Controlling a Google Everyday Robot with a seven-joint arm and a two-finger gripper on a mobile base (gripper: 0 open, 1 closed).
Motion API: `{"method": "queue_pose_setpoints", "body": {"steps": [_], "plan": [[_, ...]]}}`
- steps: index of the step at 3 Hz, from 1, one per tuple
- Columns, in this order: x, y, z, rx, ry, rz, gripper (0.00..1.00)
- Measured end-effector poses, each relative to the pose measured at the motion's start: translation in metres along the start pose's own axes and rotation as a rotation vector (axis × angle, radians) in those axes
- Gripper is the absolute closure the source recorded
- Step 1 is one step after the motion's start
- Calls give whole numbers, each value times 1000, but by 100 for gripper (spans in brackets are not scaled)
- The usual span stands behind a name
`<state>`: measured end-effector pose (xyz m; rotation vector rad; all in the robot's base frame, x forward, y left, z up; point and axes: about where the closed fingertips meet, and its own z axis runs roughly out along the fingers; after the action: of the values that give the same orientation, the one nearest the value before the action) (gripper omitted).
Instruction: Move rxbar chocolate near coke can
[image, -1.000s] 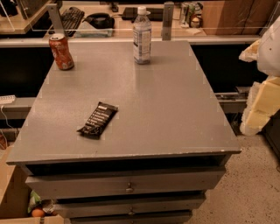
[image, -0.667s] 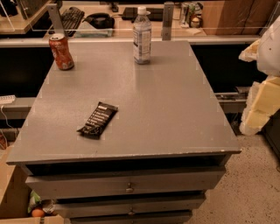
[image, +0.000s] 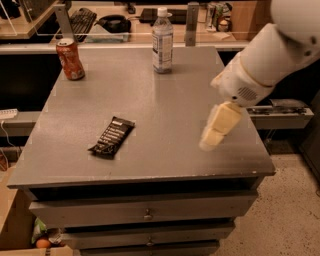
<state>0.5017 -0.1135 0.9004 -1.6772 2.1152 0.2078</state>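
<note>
Grey is the tabletop (image: 165, 110), and three things stand or lie on it. The rxbar chocolate (image: 112, 137) lies flat in the front left part, turned at a slant, with its white lettering facing up. This flat pose probably means it must be taken from above, across its narrow width. The coke can (image: 70, 60) stands upright at the far left corner, well apart from the bar, so the bar has to travel toward the back and a little to the left. A water bottle (image: 162, 41) stands upright near the far edge, more to the middle, and it is not on the straight way between bar and can.

The gripper (image: 216, 131) hangs above the right front part of the tabletop, pointing down and to the left, at the end of the white arm (image: 260, 65) that comes in from the upper right. It holds nothing, and whether its jaws are apart or together cannot be told from this side.

From the gripper, the bar lies to the left across bare tabletop, at nearly the same depth and lower. The reach seems to be only beginning.
</note>
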Motion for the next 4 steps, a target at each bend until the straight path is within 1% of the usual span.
{"method": "queue_pose_setpoints", "body": {"steps": [1,2,3,4], "plan": [[-41,-12,39,-21,-100,1,0],[-78,-11,61,-68,-178,25,0],[-103,8,76,-121,-238,75,0],[-105,8,76,-123,-241,76,0]]}}
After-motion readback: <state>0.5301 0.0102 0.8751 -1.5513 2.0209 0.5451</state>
